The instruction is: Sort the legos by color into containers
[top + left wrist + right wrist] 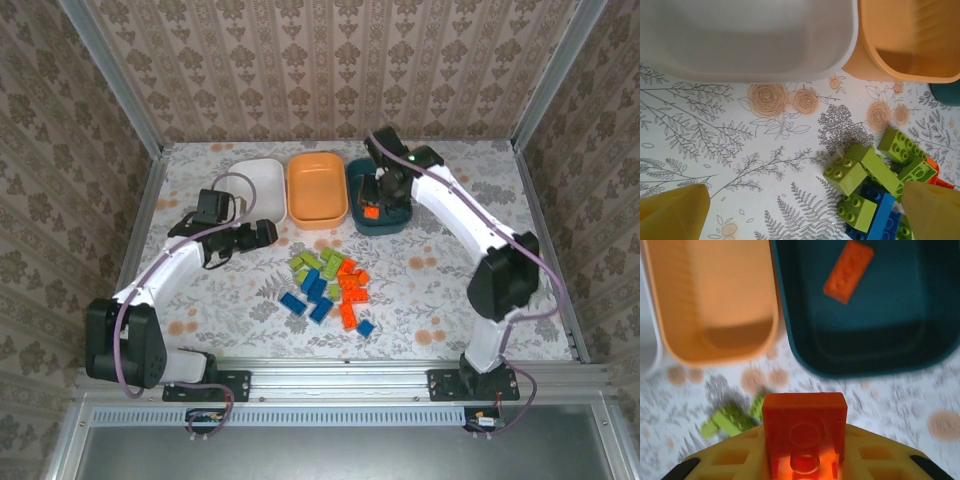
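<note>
The right gripper hangs over the teal bowl, its jaws closed on an orange brick that stands upright between them. Another orange brick already lies flat on that bowl's floor, so this looks like the drop-off for orange, though the orange bowl sits empty just beside it. To do it well, the arm should bring the brick past the near wall and over the middle of the bowl, since from the wrist view the rim seems close underneath. Then it should come low and part the jaws only a little, so the brick falls flat and does not bounce out or tip onto the bench. The left gripper hovers near the white bowl with jaws spread wide and nothing between them, well apart from the drop. The remaining legos lie in a loose pile mid-bench, with green, blue and orange mixed.
</note>
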Controlling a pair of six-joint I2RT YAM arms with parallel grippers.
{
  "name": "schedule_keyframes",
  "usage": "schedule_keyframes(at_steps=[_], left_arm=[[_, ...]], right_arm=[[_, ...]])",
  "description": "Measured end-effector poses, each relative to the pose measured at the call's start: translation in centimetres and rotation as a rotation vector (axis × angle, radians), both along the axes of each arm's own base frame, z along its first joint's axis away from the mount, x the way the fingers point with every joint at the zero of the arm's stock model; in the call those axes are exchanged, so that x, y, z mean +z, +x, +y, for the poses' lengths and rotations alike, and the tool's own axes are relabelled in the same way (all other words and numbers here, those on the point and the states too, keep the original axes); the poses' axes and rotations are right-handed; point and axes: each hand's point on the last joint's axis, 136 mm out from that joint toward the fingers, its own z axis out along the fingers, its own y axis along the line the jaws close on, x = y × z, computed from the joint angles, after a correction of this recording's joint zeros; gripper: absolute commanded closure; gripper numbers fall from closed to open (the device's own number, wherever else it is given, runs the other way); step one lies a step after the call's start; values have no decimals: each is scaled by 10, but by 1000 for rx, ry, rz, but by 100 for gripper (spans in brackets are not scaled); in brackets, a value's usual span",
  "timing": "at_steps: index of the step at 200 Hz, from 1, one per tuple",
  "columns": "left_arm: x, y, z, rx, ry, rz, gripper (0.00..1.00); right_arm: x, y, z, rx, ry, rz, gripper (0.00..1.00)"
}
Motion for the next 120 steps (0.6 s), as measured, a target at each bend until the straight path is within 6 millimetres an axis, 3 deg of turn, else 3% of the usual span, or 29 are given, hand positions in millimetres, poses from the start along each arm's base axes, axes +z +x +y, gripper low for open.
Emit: schedule_keyframes(at_steps=[20, 46, 80, 120], left_arm=[[3, 0, -5, -14, -4, -7, 0], [1, -6, -7, -36, 2, 10, 1], [-2, -18, -9, -80, 20, 33, 3], [-8, -33, -12, -120, 34, 67, 3]], right_arm=[[-24, 41, -1, -17, -10, 18, 68], [-73, 74, -12, -45, -41, 81, 68], [-120, 91, -28, -68, -76, 165, 65], [-130, 94, -36, -70, -87, 188, 55]])
